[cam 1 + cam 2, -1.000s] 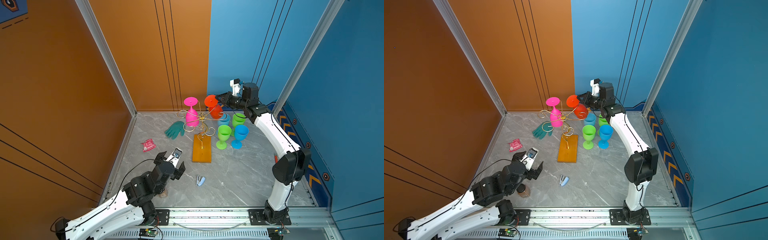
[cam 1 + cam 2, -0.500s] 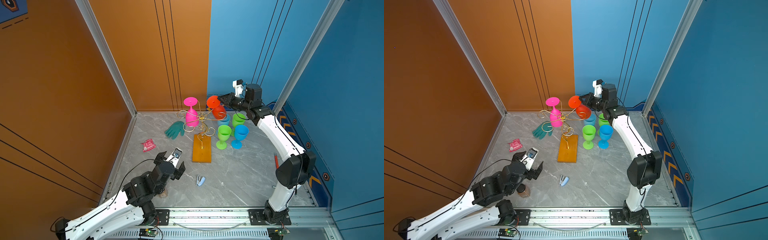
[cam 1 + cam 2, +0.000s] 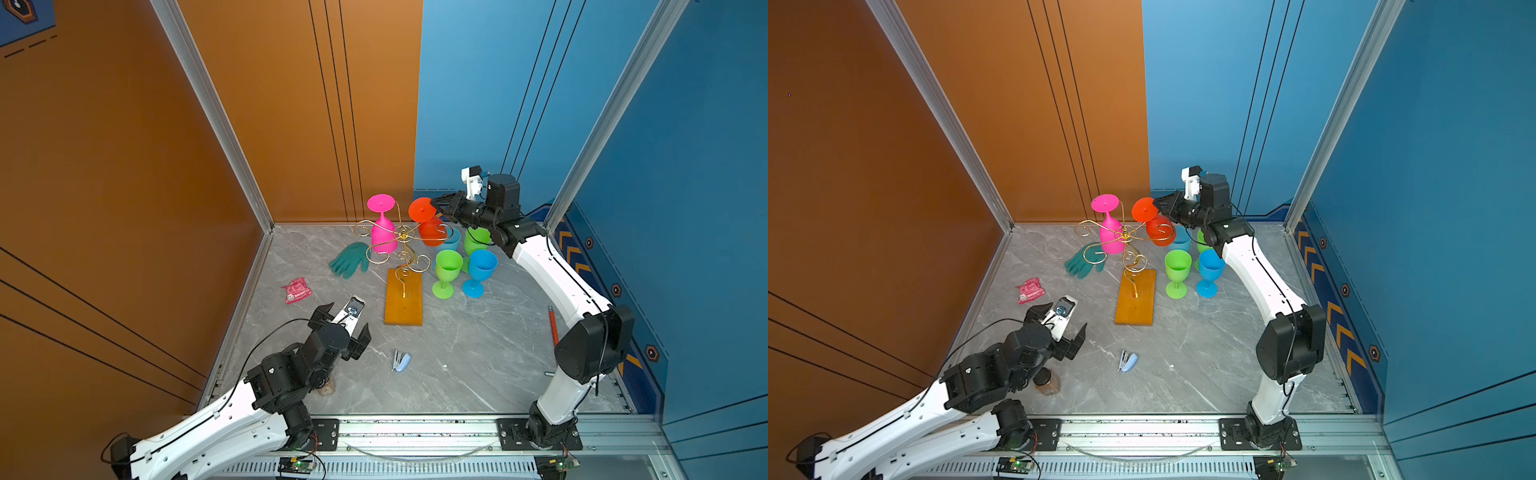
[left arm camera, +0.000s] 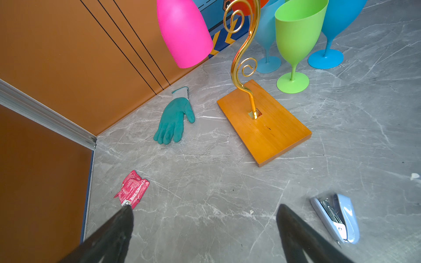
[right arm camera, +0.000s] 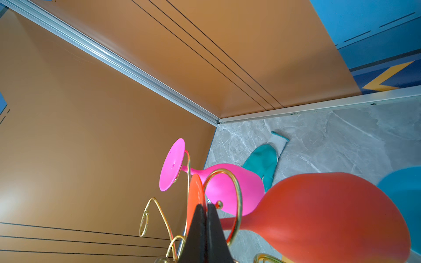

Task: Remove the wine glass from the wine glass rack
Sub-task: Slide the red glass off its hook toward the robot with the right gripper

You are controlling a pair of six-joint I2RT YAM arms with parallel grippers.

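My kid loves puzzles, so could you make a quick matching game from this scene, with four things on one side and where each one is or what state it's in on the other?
Things:
1. pink wine glass
2. red wine glass
3. teal glove
4. left gripper

States:
A. lying flat on the table
B. open, holding nothing
C. hanging upside down on the wine glass rack, untouched
D. its foot pinched by the shut right gripper

Pairs: 1-C, 2-D, 3-A, 4-B
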